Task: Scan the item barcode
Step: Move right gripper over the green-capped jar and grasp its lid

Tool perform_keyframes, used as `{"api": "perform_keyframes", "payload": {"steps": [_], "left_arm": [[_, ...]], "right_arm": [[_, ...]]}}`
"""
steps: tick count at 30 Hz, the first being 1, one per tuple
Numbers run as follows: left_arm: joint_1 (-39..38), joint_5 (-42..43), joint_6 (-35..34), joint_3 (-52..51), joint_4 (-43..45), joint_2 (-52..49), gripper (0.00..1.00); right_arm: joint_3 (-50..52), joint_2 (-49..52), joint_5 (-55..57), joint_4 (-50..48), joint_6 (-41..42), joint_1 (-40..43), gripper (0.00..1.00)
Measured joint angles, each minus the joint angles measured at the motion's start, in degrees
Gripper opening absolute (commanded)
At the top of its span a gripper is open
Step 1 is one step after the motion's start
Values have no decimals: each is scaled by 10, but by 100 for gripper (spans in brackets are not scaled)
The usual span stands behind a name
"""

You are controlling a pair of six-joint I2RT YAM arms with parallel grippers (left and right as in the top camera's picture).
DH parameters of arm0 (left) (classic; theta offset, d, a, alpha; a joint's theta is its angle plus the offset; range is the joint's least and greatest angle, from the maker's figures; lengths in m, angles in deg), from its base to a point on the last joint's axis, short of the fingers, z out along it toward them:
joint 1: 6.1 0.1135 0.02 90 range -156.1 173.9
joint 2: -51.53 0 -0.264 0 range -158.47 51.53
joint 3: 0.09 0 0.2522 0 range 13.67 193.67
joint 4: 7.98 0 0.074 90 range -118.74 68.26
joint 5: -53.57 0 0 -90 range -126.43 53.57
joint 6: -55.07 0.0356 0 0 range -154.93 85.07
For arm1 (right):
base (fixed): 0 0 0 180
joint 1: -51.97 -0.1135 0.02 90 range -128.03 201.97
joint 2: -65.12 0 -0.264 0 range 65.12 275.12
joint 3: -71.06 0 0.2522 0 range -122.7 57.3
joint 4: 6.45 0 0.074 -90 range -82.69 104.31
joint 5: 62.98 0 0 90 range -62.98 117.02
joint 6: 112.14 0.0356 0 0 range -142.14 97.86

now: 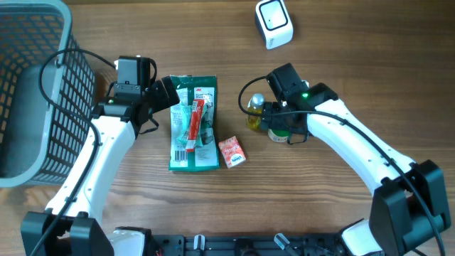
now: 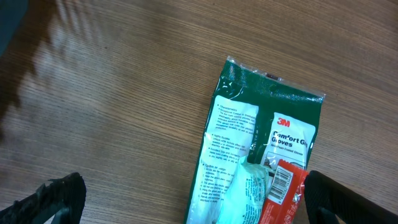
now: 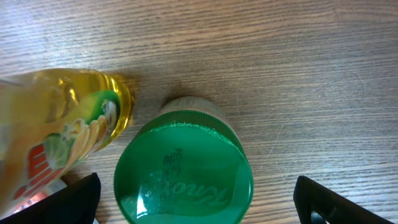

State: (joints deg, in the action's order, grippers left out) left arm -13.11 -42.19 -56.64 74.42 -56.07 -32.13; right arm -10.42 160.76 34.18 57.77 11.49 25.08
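**Fig. 1. Both claws spread above the goods; nothing is held**

Your left gripper hangs with its jaws wide apart and empty. It is over the upper end of the green glove pack, which lies flat on the table. A slim red packet rests on the pack, and its barcode faces up in the left wrist view.

Your right gripper is equally wide. Its fingers straddle the green-lidded jar without touching it. The yellow oil bottle is just beside the jar, and a small red box lies near the pack's lower corner. The white scanner sits well apart from all of these, at the far edge.

The frames do not settle which item you are meant to scan.

- **Glove pack:** It is probably light, limp and slick. Pinch it at a short edge and expect it to droop. The loose red packet would likely slide off once you tilt the pack.
- **Jar:** It looks rigid and heavier. Close across the side of the lid or just below it, squarely, because a smooth round wall can twist out of a shallow bite.
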Motion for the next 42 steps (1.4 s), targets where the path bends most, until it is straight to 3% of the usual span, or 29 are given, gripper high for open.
{"api": "perform_keyframes", "payload": {"steps": [14,24,42], "left_arm": [[0,0,0,0,0,0,100],[0,0,0,0,0,0,100],[0,0,0,0,0,0,100]], "right_arm": [[0,6,22,41,-3,17,100],[0,6,3,76,-82,94,100],[0,6,-52,72,-11,94,99]]}}
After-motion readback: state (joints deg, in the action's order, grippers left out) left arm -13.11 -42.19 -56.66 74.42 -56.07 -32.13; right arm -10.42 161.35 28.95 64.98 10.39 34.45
